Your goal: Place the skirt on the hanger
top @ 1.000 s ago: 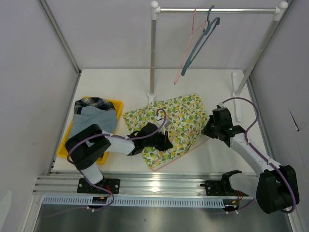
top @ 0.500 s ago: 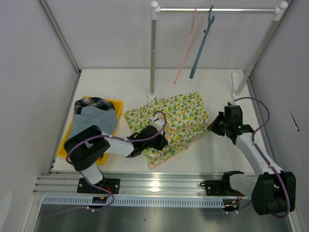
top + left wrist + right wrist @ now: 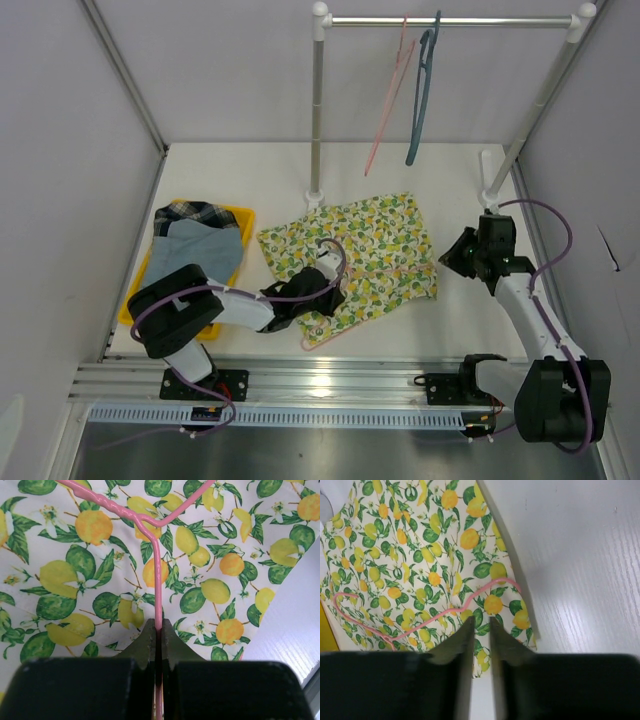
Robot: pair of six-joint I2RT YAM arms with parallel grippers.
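Observation:
The lemon-print skirt (image 3: 375,240) lies spread flat on the table's middle. A thin pink wire hanger (image 3: 322,340) lies on it; part of the wire pokes out past the near hem. My left gripper (image 3: 322,290) rests low on the skirt and is shut on the hanger's wire (image 3: 158,580), with the skirt (image 3: 225,560) right beneath. My right gripper (image 3: 458,255) hangs just off the skirt's right edge. In the right wrist view its tips (image 3: 481,622) stand a narrow gap apart and hold nothing. Beyond them are the skirt (image 3: 420,545) and the pink hanger (image 3: 440,612).
A yellow tray (image 3: 245,215) at the left holds a blue denim shirt (image 3: 195,250) and a dark plaid shirt (image 3: 195,213). A clothes rack stands at the back on two metal posts (image 3: 316,110). A second pink hanger (image 3: 385,110) and a blue-grey hanger (image 3: 420,100) hang from its rail.
My right gripper has parted its jaws and drawn back to the right, off the skirt's edge, which now lies flat. The blue-grey hanger on the rail has swung.

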